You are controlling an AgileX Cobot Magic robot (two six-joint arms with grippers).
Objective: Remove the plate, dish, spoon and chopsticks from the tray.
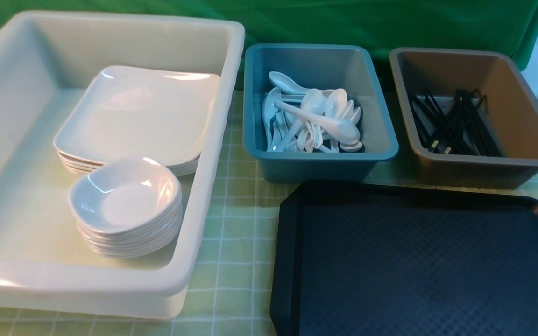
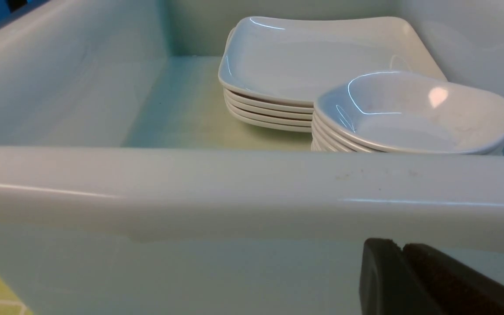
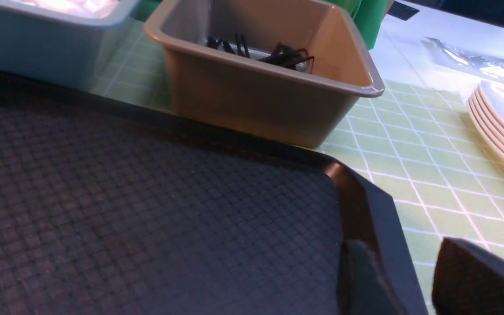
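The black tray (image 1: 418,261) lies at the front right with nothing on it; it also shows in the right wrist view (image 3: 147,197). A stack of large white square plates (image 1: 143,112) and a stack of small white dishes (image 1: 126,196) sit in the white bin. White spoons (image 1: 315,119) lie in the blue bin. Black chopsticks (image 1: 456,123) lie in the brown bin. My left gripper (image 2: 403,247) is shut and empty, low outside the white bin's near wall. My right gripper (image 3: 403,249) is open, its jaws higher than the tray's right rim.
The white bin (image 1: 213,154) fills the left, the blue bin (image 1: 320,163) and the brown bin (image 1: 521,116) stand behind the tray. Another stack of white plates (image 3: 501,127) sits on the green checked cloth to the right of the tray. A green curtain hangs behind.
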